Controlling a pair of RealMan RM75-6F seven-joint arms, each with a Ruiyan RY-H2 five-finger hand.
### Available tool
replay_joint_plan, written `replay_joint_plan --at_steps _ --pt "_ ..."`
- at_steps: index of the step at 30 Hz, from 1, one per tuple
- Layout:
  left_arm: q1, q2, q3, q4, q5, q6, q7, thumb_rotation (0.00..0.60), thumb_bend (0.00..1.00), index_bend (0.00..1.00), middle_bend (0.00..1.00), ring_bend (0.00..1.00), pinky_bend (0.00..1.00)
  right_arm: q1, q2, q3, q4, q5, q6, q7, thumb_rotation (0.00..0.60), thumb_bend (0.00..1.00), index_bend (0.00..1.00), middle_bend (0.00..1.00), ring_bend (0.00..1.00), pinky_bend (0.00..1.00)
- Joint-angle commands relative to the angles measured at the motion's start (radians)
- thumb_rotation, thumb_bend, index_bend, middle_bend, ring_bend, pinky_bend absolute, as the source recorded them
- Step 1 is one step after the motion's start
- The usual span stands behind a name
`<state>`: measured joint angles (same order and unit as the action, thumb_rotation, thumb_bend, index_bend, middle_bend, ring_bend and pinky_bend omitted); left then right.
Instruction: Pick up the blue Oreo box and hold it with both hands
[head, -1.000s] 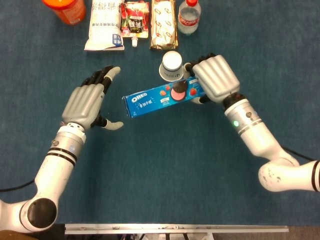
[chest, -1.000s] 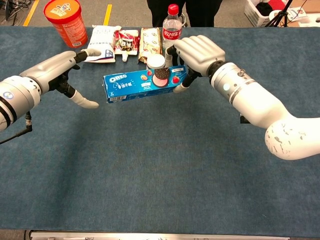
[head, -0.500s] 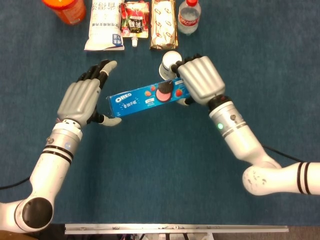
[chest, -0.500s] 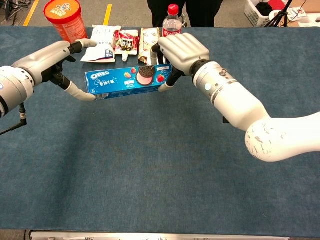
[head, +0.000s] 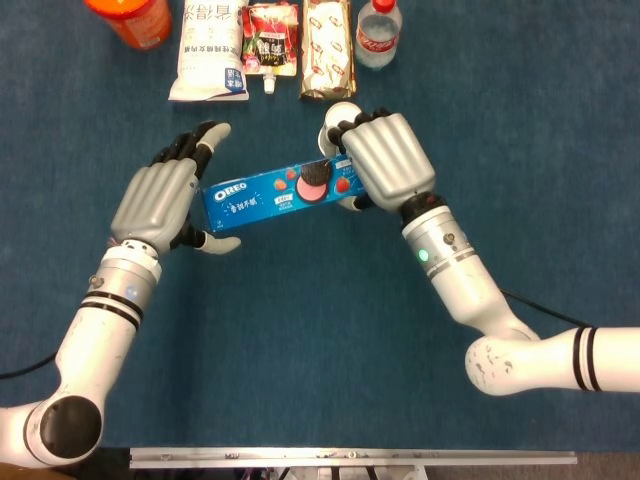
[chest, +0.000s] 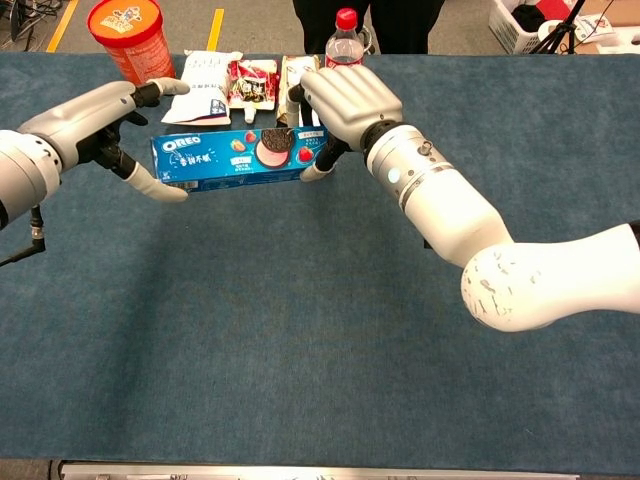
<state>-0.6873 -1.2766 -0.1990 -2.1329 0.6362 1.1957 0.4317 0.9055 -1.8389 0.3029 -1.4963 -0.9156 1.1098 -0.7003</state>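
Note:
The blue Oreo box (head: 262, 198) hangs level above the blue tablecloth, also seen in the chest view as the Oreo box (chest: 222, 160). My right hand (head: 385, 160) grips its right end, fingers over the top and thumb underneath, shown again as the right hand (chest: 345, 98). My left hand (head: 155, 200) stands at the box's left end with fingers spread above and thumb below. That end lies in the gap between them, and the left hand (chest: 85, 120) has not closed around it. Whether the palm touches the box is unclear.
Along the far edge stand an orange canister (head: 130, 18), a white pouch (head: 208, 55), a red packet (head: 272, 38), a beige wafer pack (head: 330, 45) and a cola bottle (head: 378, 32). A white cup (head: 338, 113) peeks out behind my right hand.
My right hand has carried the box leftward, toward my left hand. Its left end now sits between my left hand's thumb and fingers. The left hand shifted slightly.

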Motion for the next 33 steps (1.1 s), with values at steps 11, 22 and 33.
replay_joint_plan --at_steps 11,22,33 --pt "-0.011 -0.044 0.011 0.021 0.0 0.038 0.015 0.6 0.08 0.0 0.0 0.0 0.12 0.005 -0.023 0.004 0.015 0.005 0.021 0.001 0.6 0.11 0.64 0.64 0.45 0.4" --pt "0.003 -0.114 0.017 0.052 0.016 0.141 0.052 0.6 0.08 0.15 0.1 0.11 0.22 0.013 -0.049 0.008 0.03 0.03 0.035 -0.023 0.6 0.11 0.64 0.64 0.45 0.4" --pt "0.018 -0.167 0.021 0.09 0.057 0.203 0.087 0.6 0.08 0.21 0.19 0.17 0.25 0.012 -0.061 0.015 0.021 0.053 0.035 -0.019 0.6 0.11 0.64 0.64 0.45 0.41"
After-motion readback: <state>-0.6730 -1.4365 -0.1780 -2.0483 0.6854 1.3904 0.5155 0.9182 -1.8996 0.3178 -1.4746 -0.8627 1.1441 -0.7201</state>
